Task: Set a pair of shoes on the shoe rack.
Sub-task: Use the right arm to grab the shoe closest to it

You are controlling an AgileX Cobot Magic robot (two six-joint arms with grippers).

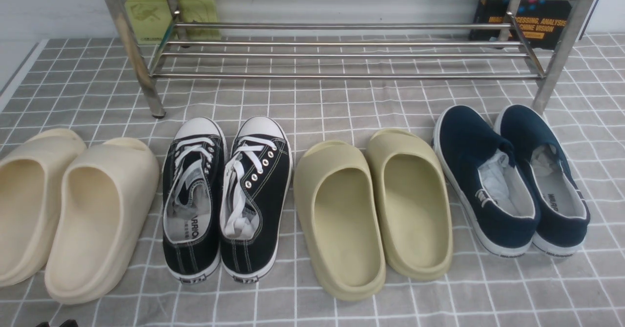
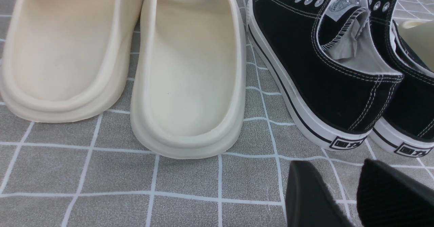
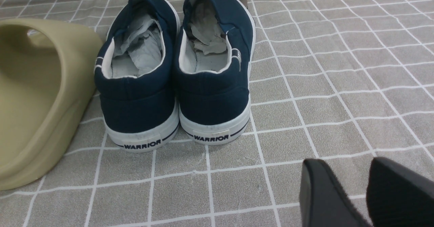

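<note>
My right gripper (image 3: pixel 344 167), spread and empty, is the nearer one to the navy shoes (image 3: pixel 139 108) by the right edge of the worktop (image 1: pixel 605 136). Their heels face me, long axes pointing toward the shoe rack (image 1: pixel 342 75) along the far edge.

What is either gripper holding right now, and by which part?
Nothing. The left gripper and right gripper are both open, with only tablecloth showing between their fingers; the navy shoes stand untouched on it.

Navy sneakers (image 1: pixel 512 180) side by side – just before silver rack (image 1: pixel 342 34)
</note>
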